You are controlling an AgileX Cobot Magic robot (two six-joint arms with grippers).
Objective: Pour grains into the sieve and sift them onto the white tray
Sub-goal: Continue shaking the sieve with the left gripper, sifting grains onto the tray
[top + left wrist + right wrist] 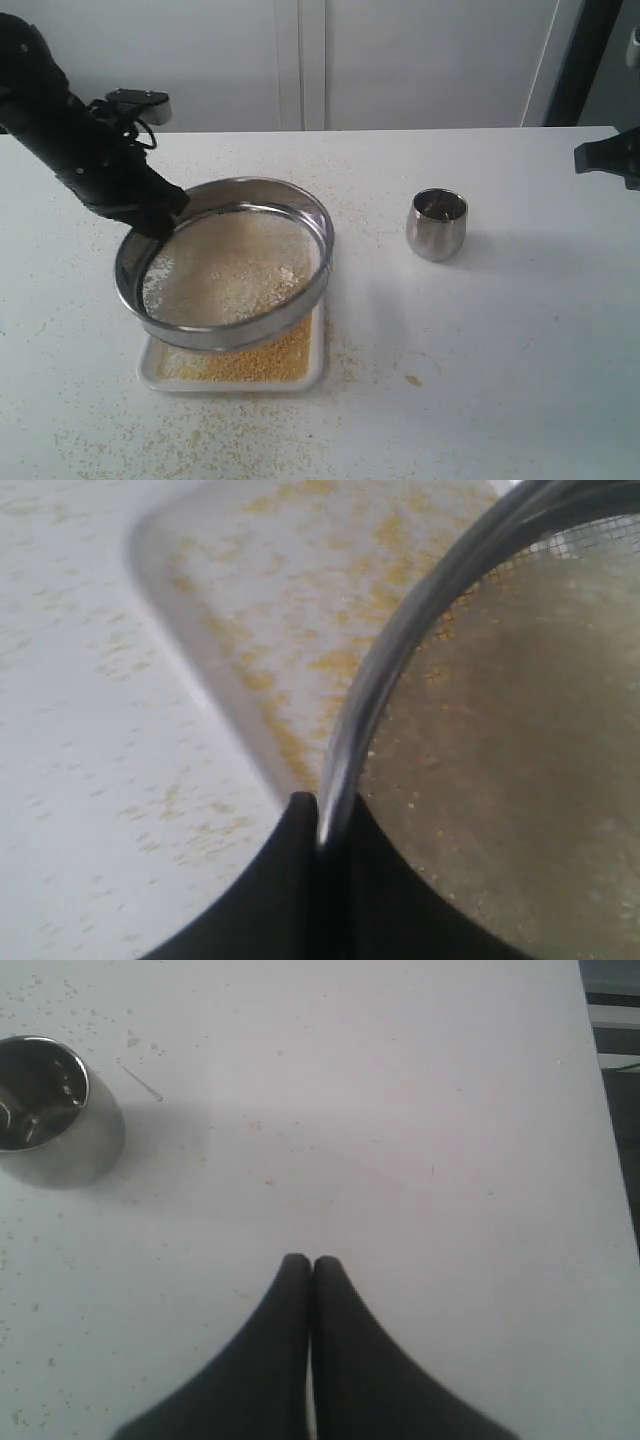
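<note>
LEFT TO RIGHT: The black left gripper is clamped on the far-left rim of the round steel sieve, one finger on each side of the ring, and holds it tilted over the white tray. Pale, whitish grains lie spread across the grey mesh, thickest toward the sieve's lower left. Beneath it, the tray sits on the white table. The tray's near strip shows under the sieve and is covered with fine golden-yellow granules. Whether the sieve's low edge touches the tray cannot be told. More of the yellow bits dot the table around the tray. To the right, well apart from the sieve, a small rounded steel cup stands upright. At the far right edge, the right gripper hangs over bare tabletop, its fingers pressed together with nothing between them and the cup off to one side.
</note>
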